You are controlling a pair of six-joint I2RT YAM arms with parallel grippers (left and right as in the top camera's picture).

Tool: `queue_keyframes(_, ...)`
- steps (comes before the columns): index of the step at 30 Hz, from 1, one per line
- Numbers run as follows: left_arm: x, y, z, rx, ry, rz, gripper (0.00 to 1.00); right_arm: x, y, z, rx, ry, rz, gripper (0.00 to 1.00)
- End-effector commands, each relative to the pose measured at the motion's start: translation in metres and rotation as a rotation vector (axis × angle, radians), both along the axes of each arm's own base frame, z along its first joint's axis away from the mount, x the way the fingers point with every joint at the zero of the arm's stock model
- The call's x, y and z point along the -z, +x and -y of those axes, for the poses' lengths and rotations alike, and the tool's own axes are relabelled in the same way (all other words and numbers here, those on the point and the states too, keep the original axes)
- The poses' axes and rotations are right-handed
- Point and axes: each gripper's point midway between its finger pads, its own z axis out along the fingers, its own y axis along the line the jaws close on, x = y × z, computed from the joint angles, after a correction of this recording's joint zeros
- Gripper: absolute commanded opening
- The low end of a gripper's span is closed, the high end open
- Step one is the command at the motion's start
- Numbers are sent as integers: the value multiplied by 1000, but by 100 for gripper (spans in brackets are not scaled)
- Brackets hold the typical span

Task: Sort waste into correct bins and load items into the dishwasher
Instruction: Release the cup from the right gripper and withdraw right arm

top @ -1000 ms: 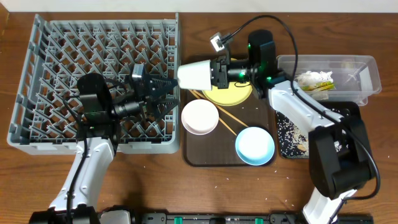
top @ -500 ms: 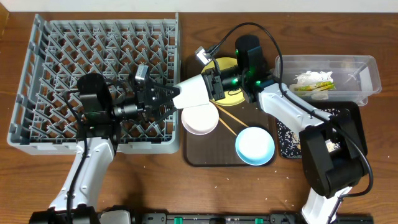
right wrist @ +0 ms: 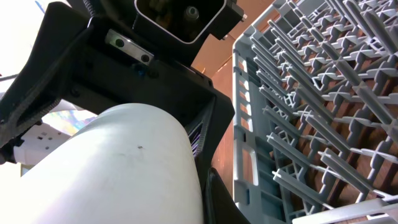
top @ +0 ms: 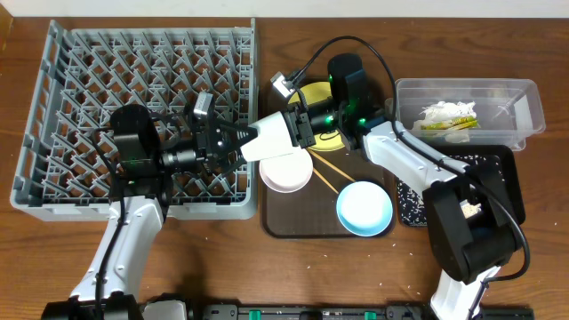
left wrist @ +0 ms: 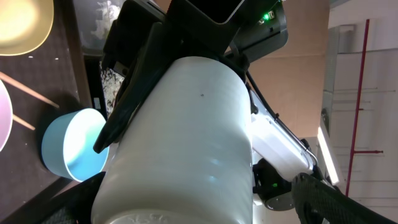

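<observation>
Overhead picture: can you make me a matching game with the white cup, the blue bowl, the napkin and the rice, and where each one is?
Things:
1. white cup
2. blue bowl
3. napkin
4. rice

Places:
A. in the clear tub
B. on the brown tray
C. held by the right gripper
D. in the black tray

Pairs: 1-C, 2-B, 3-A, 4-D

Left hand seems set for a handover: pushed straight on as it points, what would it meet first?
The white cup, held sideways by the right hand; its end sits about at the fingertips of the open left hand, though depth is unclear.
</observation>
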Motion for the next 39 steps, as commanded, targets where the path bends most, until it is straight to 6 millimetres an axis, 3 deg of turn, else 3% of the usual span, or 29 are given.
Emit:
queue_keyframes(1, -8, -1, -1, 20, -1, 52, 91, 4, 0, -10, 11, -14, -2, 1)
queue_keyframes(3, -8, -1, -1, 20, 0, 52, 91, 4, -1, -12, 11, -15, 2, 1)
queue_keyframes(12, -8, -1, -1, 19, 0, 52, 51, 4, -4, -16, 4, -16, 3, 1)
queue_keyframes(14, -8, -1, -1, 19, 0, 52, 43, 5, -3, -16, 8, -16, 4, 15)
queue_keyframes(16, -8, -1, -1, 19, 0, 52, 37, 5, -2, -16, 12, -17, 7, 43)
queue_keyframes(18, -8, -1, -1, 19, 0, 52, 34, 5, 0, -15, 20, -17, 11, 63)
queue_keyframes(22, -8, -1, -1, 19, 0, 53, 32, 5, 13, -5, 60, -20, 11, 91)
queue_keyframes(24, -8, 0, -1, 18, 0, 53, 32, 5, 25, 6, 95, -22, 3, 98)
queue_keyframes(26, -9, 1, -3, 11, 1, 60, 32, 5, 37, 19, 132, -24, -4, 99)
queue_keyframes(27, -9, 2, -7, -1, 1, 61, 32, 3, 49, 36, 159, -17, -6, 99)
queue_keyframes(32, -8, 12, -22, -66, 15, 94, 32, -8, 70, 71, 230, -2, 4, 99)
queue_keyframes(39, -1, 40, -45, -254, 71, 95, 30, -35, 83, 103, 307, 19, 59, 99)
